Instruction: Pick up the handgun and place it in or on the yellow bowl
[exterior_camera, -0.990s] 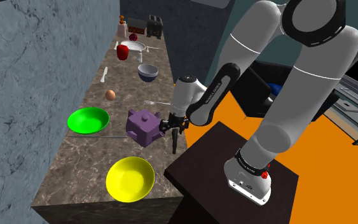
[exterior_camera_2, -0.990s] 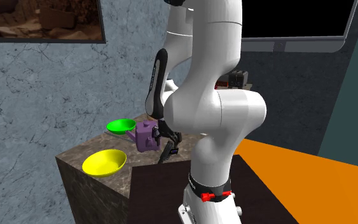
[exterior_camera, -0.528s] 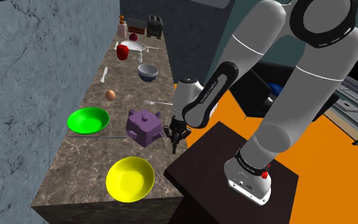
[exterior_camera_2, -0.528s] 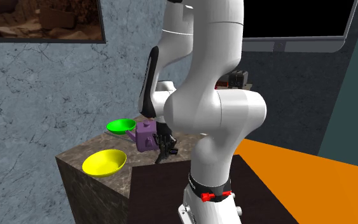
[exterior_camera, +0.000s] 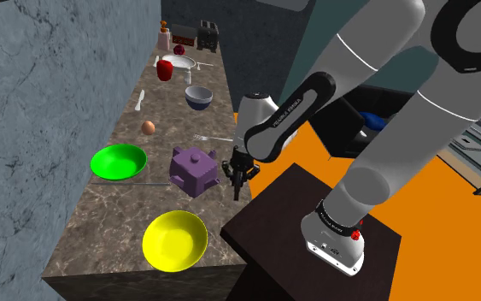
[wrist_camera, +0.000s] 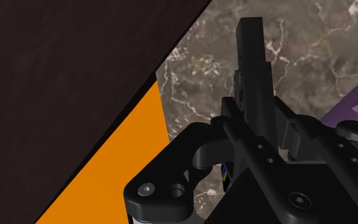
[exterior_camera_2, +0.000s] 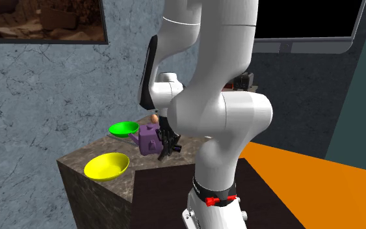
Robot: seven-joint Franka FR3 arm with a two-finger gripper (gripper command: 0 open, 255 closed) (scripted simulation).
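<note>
My black gripper (exterior_camera: 237, 170) is shut on the black handgun (exterior_camera: 237, 187), which hangs just above the marble counter's edge beside the purple teapot (exterior_camera: 194, 168). From the wrist camera the handgun (wrist_camera: 254, 70) is clasped between the fingers of the gripper (wrist_camera: 260, 149), its long body pointing away over the counter. The yellow bowl (exterior_camera: 175, 240) sits empty near the counter's front end, toward the shoulder view's lower left of the gripper. The second exterior view has the gripper (exterior_camera_2: 167, 143) with the handgun (exterior_camera_2: 173, 149) to the right of the teapot (exterior_camera_2: 149, 138), and the yellow bowl (exterior_camera_2: 107, 166) lower left.
A green bowl (exterior_camera: 119, 162) lies behind the teapot by the wall. Farther along the counter are an egg (exterior_camera: 148, 127), a fork (exterior_camera: 211, 138), a dark bowl (exterior_camera: 199, 96), a red mug (exterior_camera: 165, 69) and a toaster (exterior_camera: 207, 35). The dark stand (exterior_camera: 307, 222) adjoins the counter.
The fingers have shut on the handgun and lifted it slightly off the counter. The arm's upper links have swung up and to the shoulder view's right.
</note>
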